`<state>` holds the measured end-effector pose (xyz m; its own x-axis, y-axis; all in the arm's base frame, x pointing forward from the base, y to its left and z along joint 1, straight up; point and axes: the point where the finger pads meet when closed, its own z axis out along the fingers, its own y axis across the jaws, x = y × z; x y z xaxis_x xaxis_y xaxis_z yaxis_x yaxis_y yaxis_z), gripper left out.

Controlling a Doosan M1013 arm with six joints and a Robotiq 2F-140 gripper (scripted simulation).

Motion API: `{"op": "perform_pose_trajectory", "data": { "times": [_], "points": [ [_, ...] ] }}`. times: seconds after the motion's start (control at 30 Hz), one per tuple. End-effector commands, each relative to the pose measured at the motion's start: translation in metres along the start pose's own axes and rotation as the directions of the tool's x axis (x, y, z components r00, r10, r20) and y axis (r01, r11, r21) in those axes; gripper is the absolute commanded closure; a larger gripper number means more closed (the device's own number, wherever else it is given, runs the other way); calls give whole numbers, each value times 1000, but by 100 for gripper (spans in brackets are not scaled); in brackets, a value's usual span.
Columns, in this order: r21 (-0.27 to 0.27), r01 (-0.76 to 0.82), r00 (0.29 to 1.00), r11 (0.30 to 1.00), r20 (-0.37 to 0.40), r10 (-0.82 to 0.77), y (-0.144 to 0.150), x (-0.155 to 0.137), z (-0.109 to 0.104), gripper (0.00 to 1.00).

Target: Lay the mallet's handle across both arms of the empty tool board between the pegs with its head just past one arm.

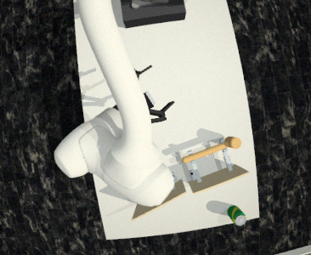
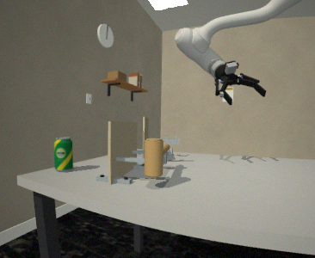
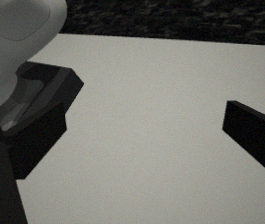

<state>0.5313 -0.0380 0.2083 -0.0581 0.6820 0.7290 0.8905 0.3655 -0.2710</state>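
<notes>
The mallet has a light wooden handle and a round wooden head. It lies across the arms of the right-hand tool board, with its head at the far right end. In the side view its head faces the camera, just right of that board's upright panel. The empty tool board stands just left of it, largely hidden under my arm's elbow. My gripper is open and empty, high above the table's middle, well away from the mallet. The wrist view shows its spread fingers over bare table.
A green and yellow can lies near the table's front right corner; it also shows in the side view. The arm's dark pedestal stands at the table's far end. My white elbow overhangs the table's left edge.
</notes>
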Motion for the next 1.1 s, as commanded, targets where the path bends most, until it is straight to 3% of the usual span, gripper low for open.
{"op": "perform_pose_trajectory", "data": {
  "times": [0.0,0.1,0.17,0.2,0.67,0.73,0.8,1.07],
  "points": [
    [-40,-11,996,999,93,14,41,6,8,0],
    [-74,-15,986,997,166,27,73,11,15,0],
    [-74,-15,986,997,166,27,73,11,15,0],
    [-105,-17,971,994,234,41,104,16,22,0],
    [-250,6,845,968,519,129,246,38,52,0],
    [-250,6,845,968,519,129,246,38,52,0],
    [-285,19,797,958,584,158,283,44,60,0],
    [-349,55,691,936,690,217,354,56,75,0]
  ]
}}
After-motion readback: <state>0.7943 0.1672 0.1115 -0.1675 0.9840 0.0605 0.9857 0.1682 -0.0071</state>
